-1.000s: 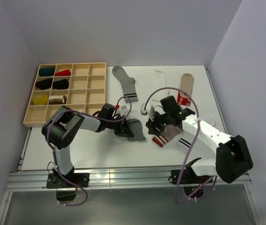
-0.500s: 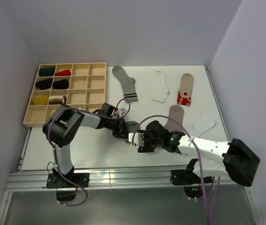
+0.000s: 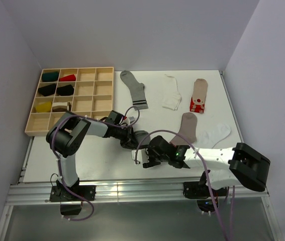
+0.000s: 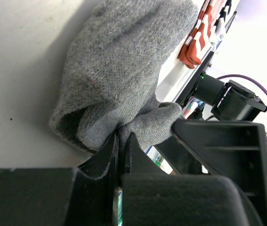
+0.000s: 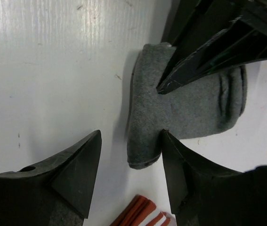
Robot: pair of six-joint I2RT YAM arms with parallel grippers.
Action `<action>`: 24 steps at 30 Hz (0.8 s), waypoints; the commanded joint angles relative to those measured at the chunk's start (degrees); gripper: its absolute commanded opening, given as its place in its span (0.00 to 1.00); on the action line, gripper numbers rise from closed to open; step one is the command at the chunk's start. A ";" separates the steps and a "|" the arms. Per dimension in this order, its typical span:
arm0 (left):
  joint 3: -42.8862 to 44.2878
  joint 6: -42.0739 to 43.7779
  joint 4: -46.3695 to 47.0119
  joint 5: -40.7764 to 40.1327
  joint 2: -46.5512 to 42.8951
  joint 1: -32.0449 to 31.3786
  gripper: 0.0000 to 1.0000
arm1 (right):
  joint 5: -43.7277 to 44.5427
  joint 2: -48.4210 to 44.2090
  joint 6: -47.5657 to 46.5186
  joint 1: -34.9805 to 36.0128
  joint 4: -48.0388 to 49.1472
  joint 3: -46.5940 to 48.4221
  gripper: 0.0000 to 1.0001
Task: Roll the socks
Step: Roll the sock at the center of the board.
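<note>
The left gripper (image 4: 121,141) is clenched on a bunched fold of the dark grey sock (image 4: 119,70), its two fingers pressed together with knit squeezed between them. The rest of that sock lies folded over on the white table (image 3: 82,150), beyond the fingertips. The right gripper (image 5: 131,135) faces it from the other side with its jaws spread apart and nothing grasped. The sock's rounded end sits in the gap between them, one finger touching its edge and the other standing clear on bare table. A red-and-white striped cuff (image 5: 140,214) lies just beside that gripper. From above, both grippers meet over the sock near the table's front middle. A taupe sock (image 3: 186,128) lies just behind the right arm, with a plain white sock (image 3: 216,134) to its right. Farther back lie a grey sock with dark cuff stripes (image 3: 134,90), a white sock (image 3: 171,95) and a taupe sock with a red end (image 3: 198,95). A wooden compartment tray (image 3: 103,103) holding rolled socks sits at the left.
</note>
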 commanded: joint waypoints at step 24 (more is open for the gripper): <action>-0.96 2.85 -1.62 -6.77 -0.73 0.02 0.11 | -2.11 10.87 5.07 -3.10 -8.19 12.20 0.23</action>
